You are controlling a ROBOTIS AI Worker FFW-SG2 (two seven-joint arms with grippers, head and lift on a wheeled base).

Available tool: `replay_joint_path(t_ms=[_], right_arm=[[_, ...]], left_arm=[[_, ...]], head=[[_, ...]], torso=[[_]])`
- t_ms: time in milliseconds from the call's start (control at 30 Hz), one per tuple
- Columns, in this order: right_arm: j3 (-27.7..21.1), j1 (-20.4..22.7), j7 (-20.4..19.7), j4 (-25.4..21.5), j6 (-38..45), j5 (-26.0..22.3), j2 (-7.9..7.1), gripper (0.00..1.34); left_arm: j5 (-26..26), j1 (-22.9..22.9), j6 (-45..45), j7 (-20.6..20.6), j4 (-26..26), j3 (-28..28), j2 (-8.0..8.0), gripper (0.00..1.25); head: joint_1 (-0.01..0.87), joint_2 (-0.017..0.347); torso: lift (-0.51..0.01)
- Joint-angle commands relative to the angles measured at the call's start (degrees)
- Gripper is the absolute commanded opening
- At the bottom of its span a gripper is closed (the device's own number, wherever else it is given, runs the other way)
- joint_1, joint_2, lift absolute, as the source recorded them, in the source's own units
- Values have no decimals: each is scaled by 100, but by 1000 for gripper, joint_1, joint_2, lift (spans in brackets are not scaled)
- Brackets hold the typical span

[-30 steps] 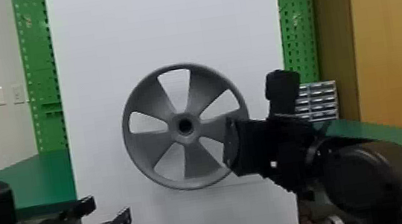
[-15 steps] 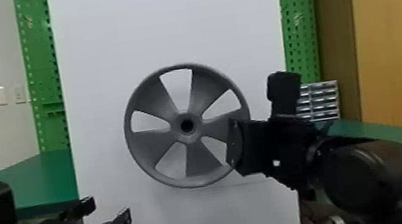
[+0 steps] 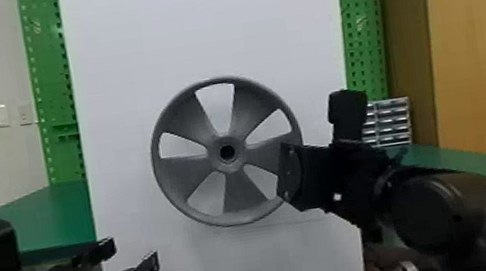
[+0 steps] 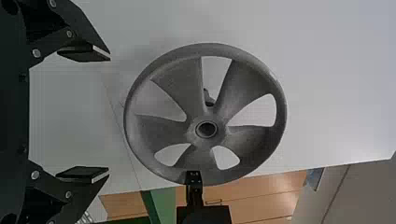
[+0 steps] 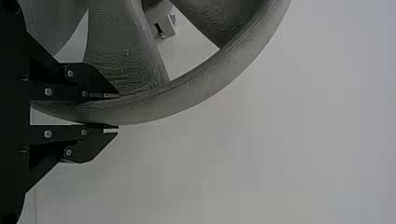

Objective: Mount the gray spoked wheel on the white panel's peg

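In the head view my right gripper [image 3: 293,175] holds the gray spoked wheel [image 3: 234,193] by its right rim, in front of the white panel [image 3: 204,29]. The right wrist view shows that gripper [image 5: 112,111] shut on the wheel's rim [image 5: 187,98]; a peg mount [image 5: 164,29] on the panel appears between the spokes. Through a spoke opening in the left wrist view, part of the peg [image 4: 209,99] is visible behind the wheel [image 4: 243,84], off to one side of the hub. My left gripper [image 3: 130,257] stands open and apart from the wheel at lower left; its fingers frame a gap [image 4: 100,114] there.
Green tables [image 3: 49,219] flank the panel on both sides. Green pegboards [image 3: 50,82] rise behind them. At the right are a small drawer rack [image 3: 390,121] and a wooden cabinet [image 3: 467,24].
Between the earlier frames and now, the wheel and my right gripper shift very slightly to the right in the head view, as does the panel. The right grip stays on the rim; the left gripper stays put.
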Motion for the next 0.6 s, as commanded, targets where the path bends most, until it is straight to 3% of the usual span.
replay_joint_path(t_ms=[0, 567], right_arm=[[-19, -37, 111, 116, -66, 121, -4, 161], [-115, -133, 647, 433, -119, 235, -4, 161]], left_arm=[[0, 0, 0, 0, 0, -3, 0, 859], [0, 0, 0, 0, 0, 6, 9, 859]], head=[[84, -8], [84, -8]], torso=[[-483], [-483]])
